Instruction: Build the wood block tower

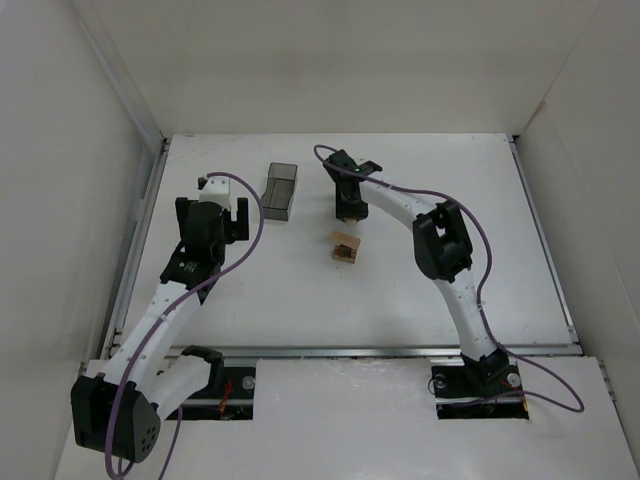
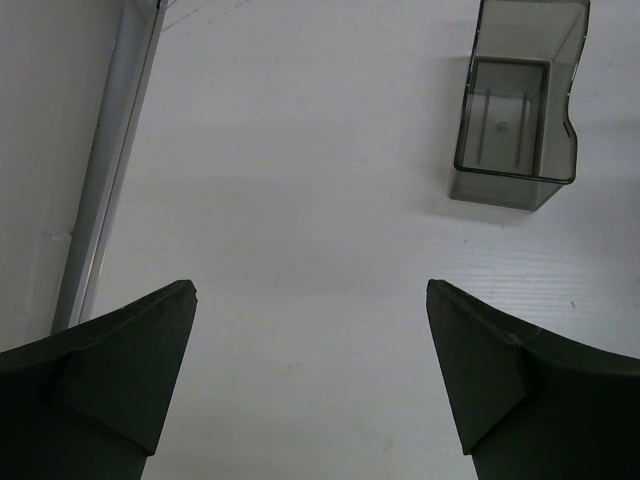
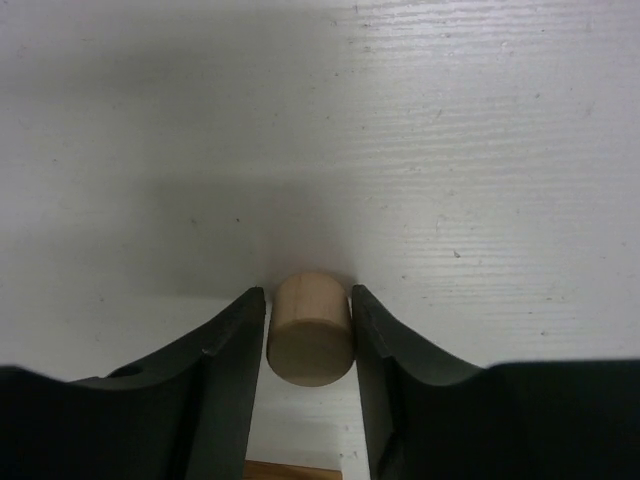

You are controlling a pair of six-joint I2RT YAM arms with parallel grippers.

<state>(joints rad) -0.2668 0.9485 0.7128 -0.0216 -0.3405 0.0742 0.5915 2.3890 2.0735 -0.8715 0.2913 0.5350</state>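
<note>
The wood block tower is a small stack of tan blocks in the middle of the table. Its top edge shows at the bottom of the right wrist view. Just beyond it, my right gripper points down at the table. In the right wrist view, the right gripper has its fingers against both sides of a short, round wooden block lying on the table. My left gripper hangs open over bare table at the left, with nothing between its fingers.
A dark translucent grey bin stands empty between the two grippers, at the upper right of the left wrist view. A metal rail runs along the table's left edge. White walls enclose the table.
</note>
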